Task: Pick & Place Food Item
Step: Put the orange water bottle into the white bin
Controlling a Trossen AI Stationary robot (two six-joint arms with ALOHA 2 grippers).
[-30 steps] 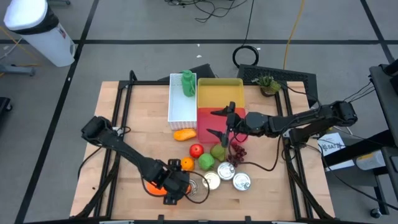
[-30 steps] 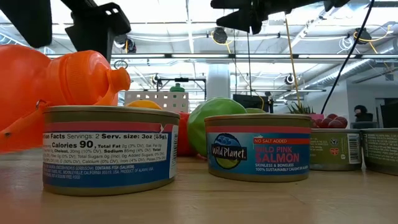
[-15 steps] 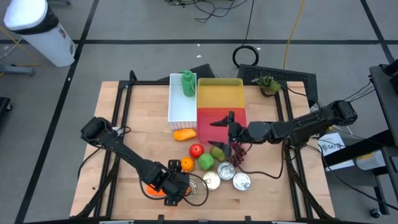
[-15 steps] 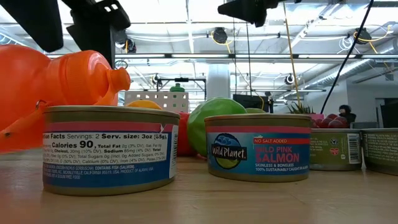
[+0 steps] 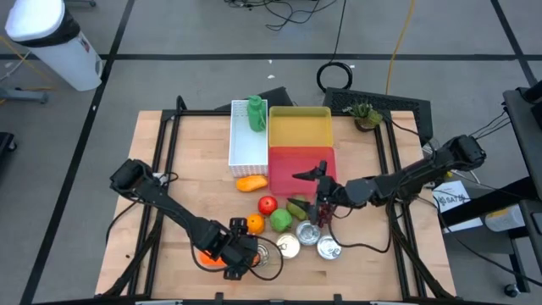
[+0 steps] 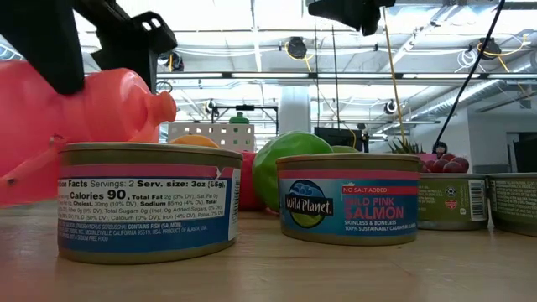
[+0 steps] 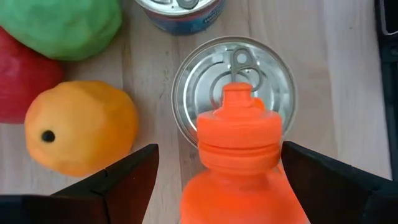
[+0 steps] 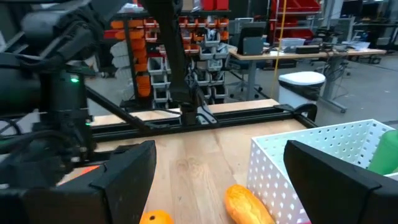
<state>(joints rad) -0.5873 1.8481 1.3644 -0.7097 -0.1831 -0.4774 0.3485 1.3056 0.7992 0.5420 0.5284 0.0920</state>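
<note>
Right gripper (image 5: 320, 191) has swung nearer, jaws released, hovering over the grapes (image 5: 326, 206); left gripper (image 5: 227, 255) straddles the orange bottle (image 7: 241, 155), unclenched.

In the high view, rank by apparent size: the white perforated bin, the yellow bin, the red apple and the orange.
1. Yellow bin and white perforated bin: similar areas, the yellow wider, the white longer; too close to rank.
2. Red apple and orange: both far smaller, about alike.
</note>
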